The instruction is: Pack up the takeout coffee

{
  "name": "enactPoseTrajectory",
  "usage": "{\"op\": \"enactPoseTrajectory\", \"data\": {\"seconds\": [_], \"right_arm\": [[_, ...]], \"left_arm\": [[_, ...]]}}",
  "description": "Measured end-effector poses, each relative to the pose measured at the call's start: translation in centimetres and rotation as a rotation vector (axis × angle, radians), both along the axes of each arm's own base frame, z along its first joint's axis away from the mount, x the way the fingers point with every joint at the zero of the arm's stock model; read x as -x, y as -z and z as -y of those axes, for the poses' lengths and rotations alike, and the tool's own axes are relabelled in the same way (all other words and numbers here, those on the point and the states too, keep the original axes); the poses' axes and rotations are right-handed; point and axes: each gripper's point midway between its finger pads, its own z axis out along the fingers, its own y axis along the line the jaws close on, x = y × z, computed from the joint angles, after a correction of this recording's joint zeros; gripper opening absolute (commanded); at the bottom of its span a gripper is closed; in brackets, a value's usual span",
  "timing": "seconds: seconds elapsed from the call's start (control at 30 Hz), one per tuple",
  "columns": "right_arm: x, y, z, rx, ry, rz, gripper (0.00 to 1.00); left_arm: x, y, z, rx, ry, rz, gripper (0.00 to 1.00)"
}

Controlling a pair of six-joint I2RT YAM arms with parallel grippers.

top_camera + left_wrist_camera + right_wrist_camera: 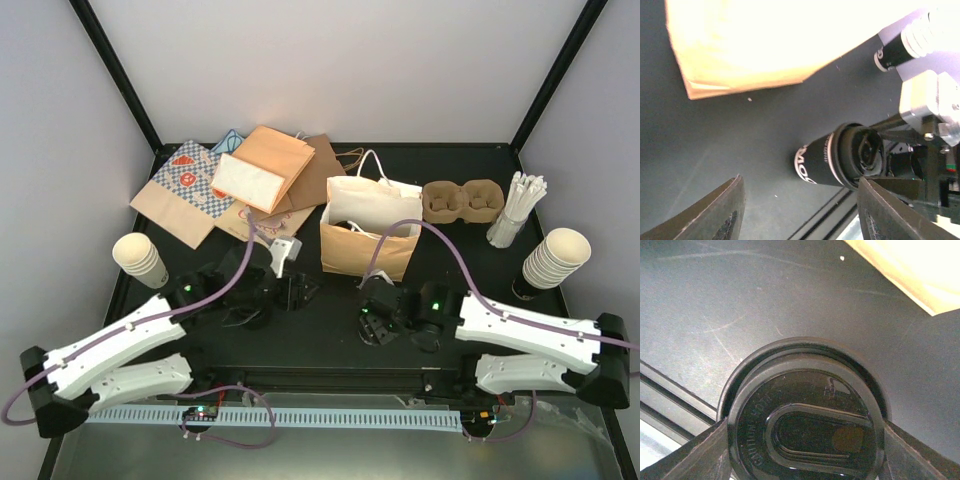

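The right hand clasps a round black lid by its edge, one finger pressed to each side. The moulded plastic is glossy, with raised lettering and an oval recess, and whatever lies under it is hidden. The lid sits low over the scuffed, matte dark tabletop, just in front of the upright brown paper bag. The left hand gapes wide with nothing between its fingers. The rough brown pulp carrier, with two round wells, rests near the far edge just right of the bag, beside a bundle of white sticks.
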Motion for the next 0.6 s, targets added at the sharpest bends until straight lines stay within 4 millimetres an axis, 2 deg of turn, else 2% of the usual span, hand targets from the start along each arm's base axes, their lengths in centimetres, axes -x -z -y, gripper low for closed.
{"op": "enactPoseTrajectory", "data": {"seconds": [0.3,0.37,0.47,0.6], "right_arm": [[0.0,-5.6,-0.8,-0.167,-0.02,0.051,0.71],[0.1,-7.2,-1.2,-0.217,-0.037,0.062,0.71],[0.4,-9.8,-1.8,-0.295,-0.072,0.077,0.71],[0.5,-14.0,-2.7,-0.407,-0.116,0.119,0.7]], "left_arm": [[-1.9,-6.0,-5.9,-0.009,-0.182,0.175,0.74],[-2.3,-6.6,-6.7,-0.022,-0.208,0.193,0.78],[-3.0,-7.1,-7.6,-0.04,-0.24,0.207,0.98],[-4.2,-6.8,-8.3,-0.072,-0.27,0.205,0.99]]}}
